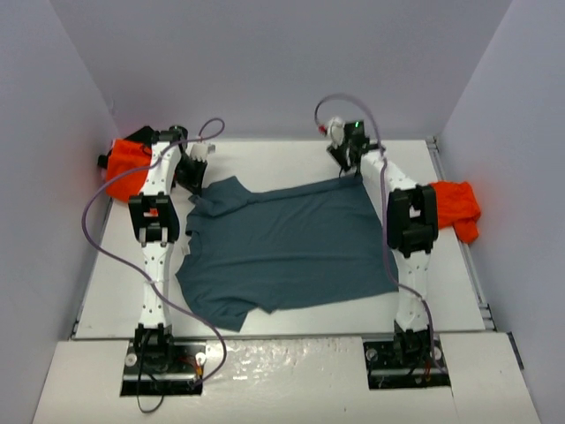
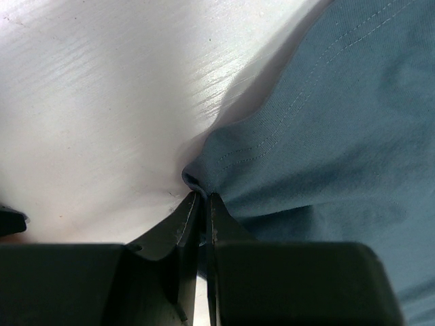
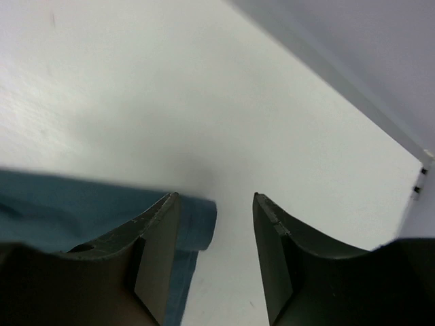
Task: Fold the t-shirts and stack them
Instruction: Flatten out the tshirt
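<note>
A dark teal t-shirt [image 1: 291, 243] lies spread across the middle of the white table. My left gripper [image 1: 196, 177] is at its far left corner, shut on a pinch of the teal fabric [image 2: 204, 178], which bunches up right at the fingertips. My right gripper [image 1: 350, 168] is open just above the shirt's far right corner [image 3: 197, 221]; that corner lies between the jaws, beside the left finger [image 3: 160, 238], ungripped. An orange t-shirt [image 1: 124, 168] is heaped at the far left edge. Another orange t-shirt [image 1: 455, 208] is at the right edge.
Grey walls close in the table on the left, back and right. A raised rail [image 1: 459, 221] runs along the table's right edge. Cables loop from both arms over the table's back part.
</note>
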You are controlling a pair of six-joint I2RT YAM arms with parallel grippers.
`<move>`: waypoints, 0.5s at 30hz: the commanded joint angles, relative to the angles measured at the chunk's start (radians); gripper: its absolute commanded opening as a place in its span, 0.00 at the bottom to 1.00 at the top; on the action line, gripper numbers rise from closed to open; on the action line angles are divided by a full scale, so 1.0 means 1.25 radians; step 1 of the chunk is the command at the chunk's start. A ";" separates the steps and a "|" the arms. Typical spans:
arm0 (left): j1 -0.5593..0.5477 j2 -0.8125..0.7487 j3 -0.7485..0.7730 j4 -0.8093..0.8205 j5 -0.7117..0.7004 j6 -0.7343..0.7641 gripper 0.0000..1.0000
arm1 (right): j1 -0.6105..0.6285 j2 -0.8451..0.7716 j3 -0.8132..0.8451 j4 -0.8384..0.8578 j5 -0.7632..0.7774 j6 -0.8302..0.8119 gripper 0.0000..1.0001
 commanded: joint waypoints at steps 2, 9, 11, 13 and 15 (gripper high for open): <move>-0.003 -0.063 0.019 -0.028 -0.008 0.013 0.00 | -0.122 -0.013 0.205 -0.198 -0.249 0.416 0.44; -0.003 -0.066 0.017 -0.027 -0.009 0.015 0.00 | -0.238 0.021 0.181 -0.274 -0.577 0.553 0.43; -0.003 -0.067 0.016 -0.027 -0.010 0.014 0.00 | -0.253 0.030 0.146 -0.273 -0.643 0.573 0.43; -0.002 -0.067 0.015 -0.027 -0.009 0.013 0.00 | -0.260 0.053 0.127 -0.274 -0.698 0.581 0.43; -0.002 -0.068 0.016 -0.027 -0.011 0.013 0.00 | -0.259 0.080 0.110 -0.271 -0.771 0.604 0.43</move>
